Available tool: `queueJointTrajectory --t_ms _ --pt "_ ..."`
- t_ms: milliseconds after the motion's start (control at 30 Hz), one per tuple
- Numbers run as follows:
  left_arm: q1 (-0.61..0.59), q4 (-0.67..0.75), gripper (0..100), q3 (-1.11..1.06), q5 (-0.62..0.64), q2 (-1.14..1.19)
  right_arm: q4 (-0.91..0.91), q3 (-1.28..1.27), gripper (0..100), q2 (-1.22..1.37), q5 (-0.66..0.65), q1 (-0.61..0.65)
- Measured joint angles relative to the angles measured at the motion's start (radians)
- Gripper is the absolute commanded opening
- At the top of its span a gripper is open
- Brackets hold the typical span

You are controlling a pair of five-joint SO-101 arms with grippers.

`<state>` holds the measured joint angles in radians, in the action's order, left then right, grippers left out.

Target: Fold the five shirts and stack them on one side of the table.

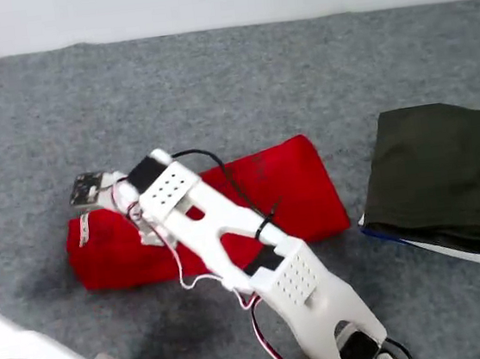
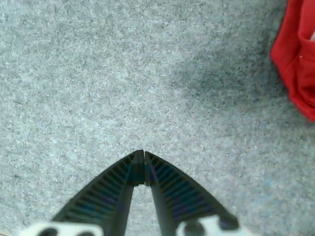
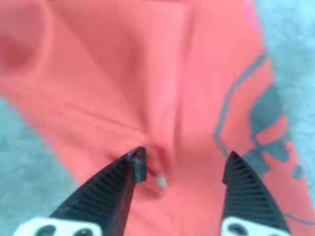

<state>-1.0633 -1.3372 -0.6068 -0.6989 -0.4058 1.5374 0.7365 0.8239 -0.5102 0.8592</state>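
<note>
A red shirt (image 1: 293,186) lies partly folded in the middle of the grey table. My right arm (image 1: 229,233) stretches across it from the near edge. In the right wrist view my right gripper (image 3: 184,162) is open just above the red cloth (image 3: 147,73), one fingertip (image 3: 138,160) at a small fold. In the left wrist view my left gripper (image 2: 143,155) is shut and holds nothing, hanging over bare grey table, with the red shirt's edge (image 2: 295,64) off to one side. The left arm (image 1: 34,350) sits at the near left corner.
A stack of folded shirts stands at the right side, a dark green one (image 1: 443,169) on top, blue and white edges (image 1: 430,244) showing beneath. The grey table surface (image 1: 212,87) stretches open toward the far edge and the left.
</note>
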Motion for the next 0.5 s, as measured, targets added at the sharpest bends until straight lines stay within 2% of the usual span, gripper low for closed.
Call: queueJointTrajectory --t_ms 133,333,500 --pt "0.000 0.000 1 0.000 0.000 0.000 0.003 0.061 26.3 0.009 0.000 -0.029" --pt "0.000 0.000 1 0.000 0.000 0.000 0.172 0.279 25.2 0.009 0.005 -0.026" --pt "0.000 0.000 1 0.000 0.000 0.000 0.216 0.364 3.5 0.009 0.044 0.060"
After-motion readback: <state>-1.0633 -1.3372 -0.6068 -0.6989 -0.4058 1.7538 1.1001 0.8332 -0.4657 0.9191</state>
